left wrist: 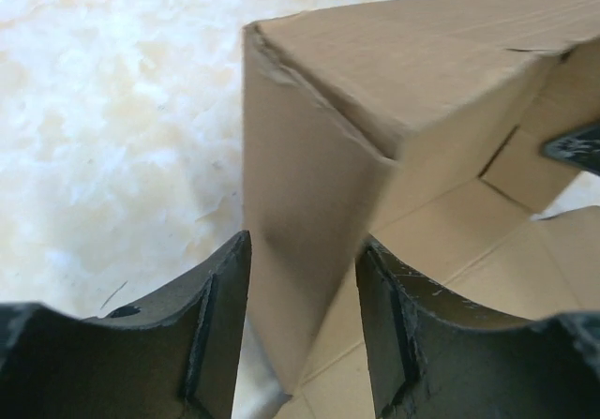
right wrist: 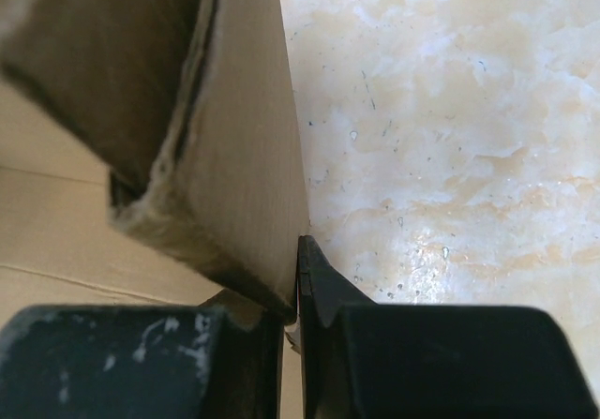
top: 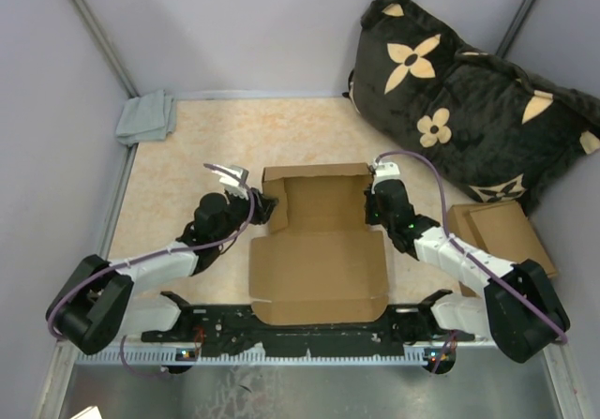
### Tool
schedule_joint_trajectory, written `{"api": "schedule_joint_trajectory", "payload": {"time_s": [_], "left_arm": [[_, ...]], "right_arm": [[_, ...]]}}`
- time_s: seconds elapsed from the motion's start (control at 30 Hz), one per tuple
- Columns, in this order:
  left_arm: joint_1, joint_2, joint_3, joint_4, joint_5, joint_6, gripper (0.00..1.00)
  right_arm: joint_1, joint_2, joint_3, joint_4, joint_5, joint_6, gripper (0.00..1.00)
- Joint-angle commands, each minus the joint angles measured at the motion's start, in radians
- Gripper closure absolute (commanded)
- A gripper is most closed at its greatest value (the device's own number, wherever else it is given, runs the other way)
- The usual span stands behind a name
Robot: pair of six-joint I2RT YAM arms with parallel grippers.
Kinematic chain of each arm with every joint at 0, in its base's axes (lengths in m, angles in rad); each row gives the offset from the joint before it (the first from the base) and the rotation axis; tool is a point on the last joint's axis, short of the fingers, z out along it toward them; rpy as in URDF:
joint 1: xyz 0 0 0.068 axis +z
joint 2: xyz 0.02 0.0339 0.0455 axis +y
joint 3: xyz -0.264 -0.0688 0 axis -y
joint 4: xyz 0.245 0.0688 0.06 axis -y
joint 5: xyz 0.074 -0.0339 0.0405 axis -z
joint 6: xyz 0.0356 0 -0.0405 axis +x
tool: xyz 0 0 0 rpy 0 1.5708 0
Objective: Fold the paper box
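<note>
From the top view, the paper box [top: 319, 264] is lying in the middle of the table [top: 187, 157], just beyond the arm bases. Its near half is resting flat as one wide panel, while the far half is standing up with a back wall and two side walls raised. The left fingers [top: 263, 209] are reaching in at the left side wall, and the right fingers [top: 372, 203] are sitting against the right side wall, so the two arms are flanking the raised part. A dark pillow [top: 459, 110] with pale flower shapes is leaning in the far right corner, a pile of cardboard pieces [top: 502, 231] is lying just right of the right arm, and a grey cloth [top: 145, 117] is sitting at the far left corner.

In the left wrist view, the left fingers [left wrist: 211, 335] are standing clearly apart, straddling the lower end of the paper box's [left wrist: 309, 213] upright corner. The brown wall is filling the space between them, but whether either finger is pressing on it I cannot tell. The fold above is looking creased and slightly torn along its edge.

In the right wrist view, the right fingers [right wrist: 394, 353] are drawn almost fully together, pinching the thin edge of the paper box's [right wrist: 234, 157] side wall. The wall is rising upright out of the narrow slit between them, with marbled table [right wrist: 450, 110] showing to its right
</note>
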Motion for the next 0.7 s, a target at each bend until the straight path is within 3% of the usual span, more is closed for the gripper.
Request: {"api": "schedule_joint_trajectory", "payload": {"time_s": [0.0,0.2,0.47,0.67], "left_arm": [[-0.032,0.021,0.040,-0.142,-0.201,0.023,0.46],[-0.062,0.049,0.065,-0.156,-0.273,0.000,0.51],[-0.185,0.160,0.312,-0.483,-0.472,-0.023,0.64],[-0.260,0.286,0.495,-0.753,-0.696,-0.099,0.90]], "right_arm": [[0.000,-0.046,0.019,0.062,-0.037,-0.005,0.94],[0.001,-0.065,0.011,0.061,-0.042,-0.002,0.93],[0.002,-0.059,0.022,0.047,-0.041,0.020,0.93],[0.013,-0.020,0.067,-0.012,-0.005,0.064,0.94]]}}
